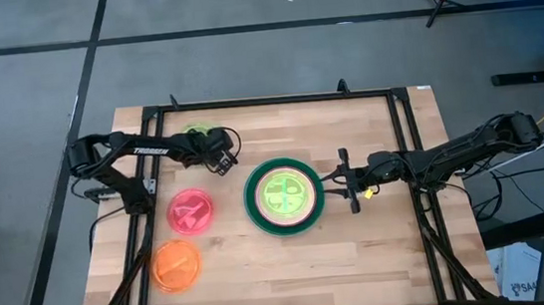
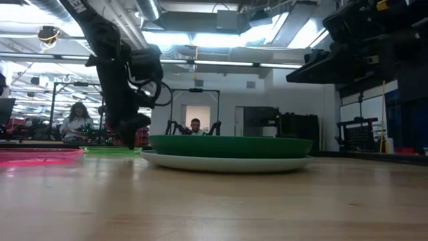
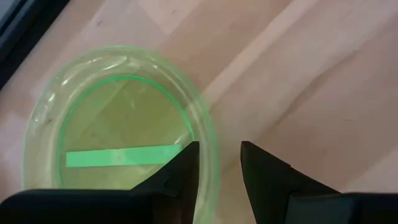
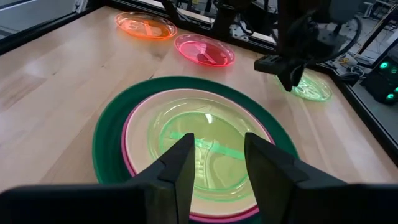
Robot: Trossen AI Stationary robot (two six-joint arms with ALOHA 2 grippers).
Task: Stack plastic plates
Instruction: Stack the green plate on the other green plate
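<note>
1. Plates are what I'm sorting, and most already sit in one stack [image 1: 283, 197] at mid-counter: a dark green plate [image 1: 254, 207] as the wide base, magenta and peach rims showing inside it, and a lime green plate [image 4: 205, 155] on top. In the low view a pale plate [image 2: 221, 163] seems to lie under the green one, though that angle is poor.
2. I read the order as large below, small above, so each plate nests and the pile sits steady.
3. Three small ones remain loose on the counter [image 1: 382, 252]: a second lime plate [image 3: 118, 124] near the far edge, a pink-red plate [image 1: 191, 211] just left of the stack, and an orange plate [image 1: 177, 265] nearer the front.
4. My left gripper [image 3: 219, 163] hangs over the loose lime plate, its fingers set narrowly apart and astride the rim, one inside and one outside. That suits a pinch on the edge, since a flat plate offers no other hold. I judge it has not closed yet; nothing is held.
5. My right gripper [image 4: 216, 163] waits just right of the stack, fingers parted and empty, facing the pile, likely kept clear so the left arm can bring the plate across.
</note>
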